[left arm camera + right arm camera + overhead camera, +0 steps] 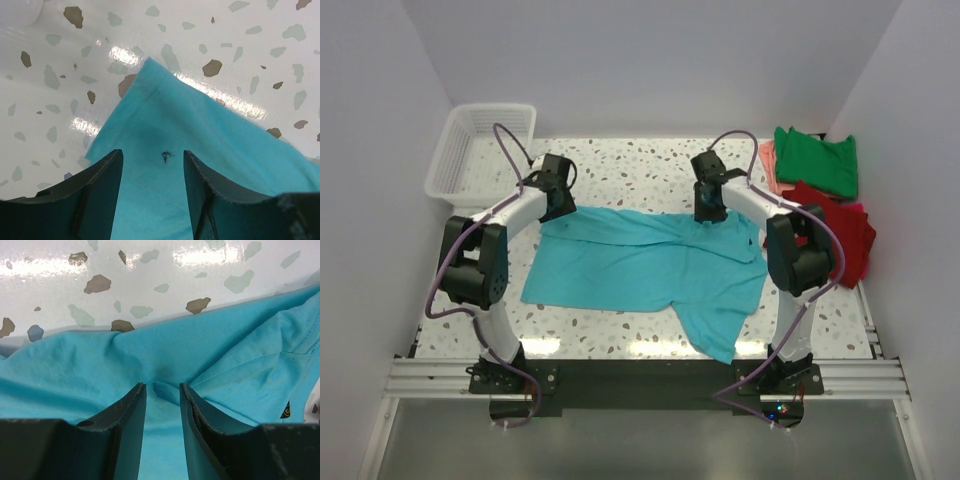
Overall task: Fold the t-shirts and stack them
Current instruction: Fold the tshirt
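The left claw (556, 208) stands with its jaws apart over the far-left corner of the turquoise shirt (640, 265). The right claw (708, 214) is set down on the shirt's far edge, its jaws also apart but by a narrower gap, and creases in the cloth run in toward its tips.

The speckled white bench (630, 160) carries everything. The turquoise shirt lies spread across the middle of it, between the two arms, rumpled on the right, with one part trailing to the near edge at the right.

A white lattice basket (455, 150) sits at the far-left corner. At the far right, close beside the turquoise shirt, a red shirt (845, 235) lies nearest. A green shirt (820, 160) lies beyond it, and the edge of a pink shirt (770, 160) shows beside the green one.

From the left wrist, the shirt's corner points away across the bench, and a small dark mark (165, 156) shows on the cloth between the fingers (100, 185). From the right wrist, turquoise cloth fills the gap between the fingers (125, 420).
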